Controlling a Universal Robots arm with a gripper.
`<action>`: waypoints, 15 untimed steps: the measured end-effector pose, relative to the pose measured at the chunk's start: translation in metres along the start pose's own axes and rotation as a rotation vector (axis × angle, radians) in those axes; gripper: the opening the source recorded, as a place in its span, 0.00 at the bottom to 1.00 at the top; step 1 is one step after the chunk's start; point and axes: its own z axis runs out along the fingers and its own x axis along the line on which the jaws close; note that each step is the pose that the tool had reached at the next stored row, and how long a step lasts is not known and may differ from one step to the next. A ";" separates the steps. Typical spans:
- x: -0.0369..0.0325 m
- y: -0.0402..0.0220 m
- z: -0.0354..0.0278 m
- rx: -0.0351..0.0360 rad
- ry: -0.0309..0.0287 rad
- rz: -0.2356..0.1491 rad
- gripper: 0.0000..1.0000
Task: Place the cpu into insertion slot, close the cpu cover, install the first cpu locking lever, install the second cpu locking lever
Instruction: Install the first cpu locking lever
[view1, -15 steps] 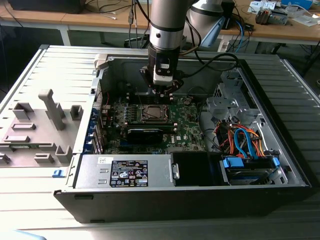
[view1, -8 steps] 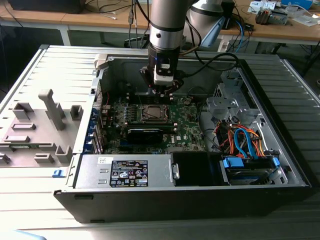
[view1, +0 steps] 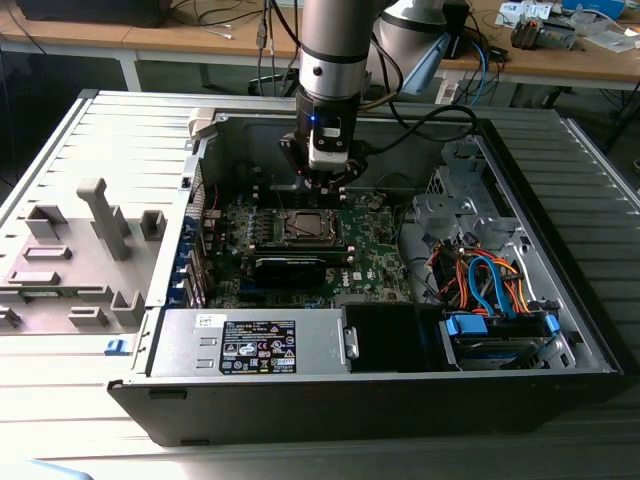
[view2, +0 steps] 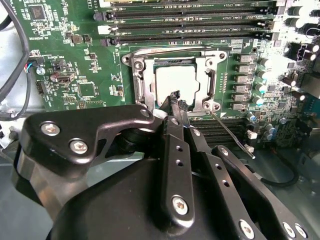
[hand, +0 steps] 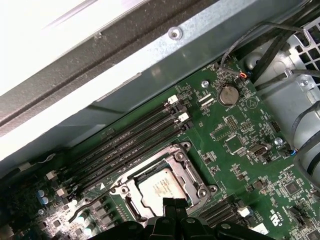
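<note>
1. the pincer (view2: 176, 104) is clenched, empty, its tips over an edge of the cpu cover (view2: 141, 80).
2. the cpu (view2: 172, 80) lies in the insertion slot (view1: 284, 230) (cover down around it).
3. one locking lever (view2: 231, 136) angles out beside it.

The exterior view looks down from high on the near side of the worktop (view1: 60, 420) and takes in the whole open computer case (view1: 300, 410). Both wrist views hang close above the motherboard (view2: 85, 60) (hand: 240, 165), looking down past the tool (view2: 177, 100) (hand: 173, 205). They share the cpu (view2: 175, 82) (hand: 161, 186) and the memory slots (view2: 190, 25) (hand: 135, 140).
</note>
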 end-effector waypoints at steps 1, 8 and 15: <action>0.0000 0.0000 0.0000 0.0000 -0.0001 -0.002 0.11; 0.0000 0.0000 0.0000 0.0000 -0.0007 -0.018 0.11; 0.0000 0.0000 0.0000 0.0000 -0.0014 -0.034 0.11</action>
